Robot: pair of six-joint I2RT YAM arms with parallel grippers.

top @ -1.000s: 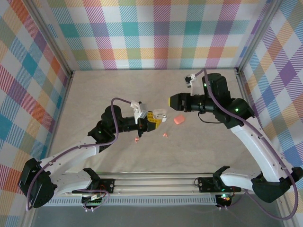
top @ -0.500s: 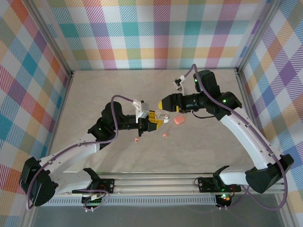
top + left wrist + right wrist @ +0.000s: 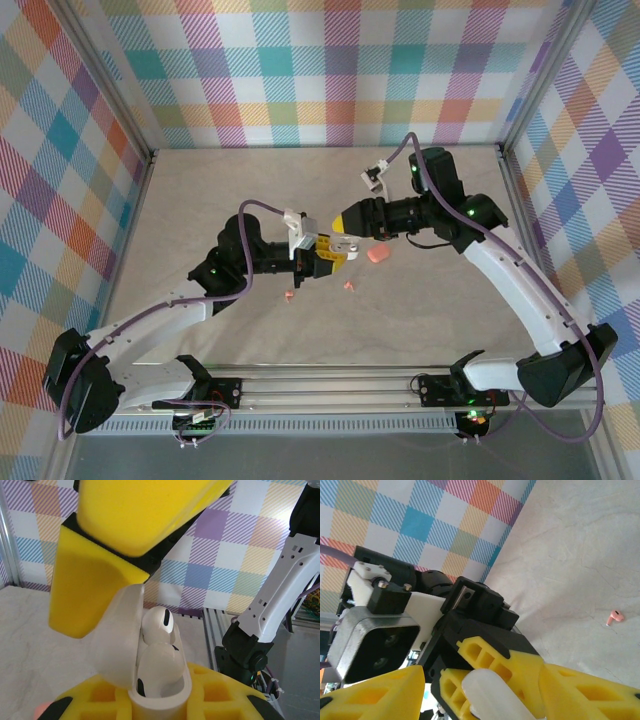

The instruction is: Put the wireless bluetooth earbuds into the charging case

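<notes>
A pink earbud (image 3: 290, 295) lies on the table (image 3: 200, 200) just below the left gripper (image 3: 334, 256), whose jaws are clamped on an open white case (image 3: 162, 692) with white earbuds (image 3: 159, 622) sitting in it. The right gripper (image 3: 345, 224) meets it from the right, jaws spread apart either side of the lid (image 3: 117, 640). Further right, a second pink earbud (image 3: 349, 286) and a pink case (image 3: 377, 256) lie on the table.

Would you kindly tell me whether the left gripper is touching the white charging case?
Touching. The left wrist view shows the white charging case wedged between the left gripper's yellow fingers, pressed against both.
</notes>
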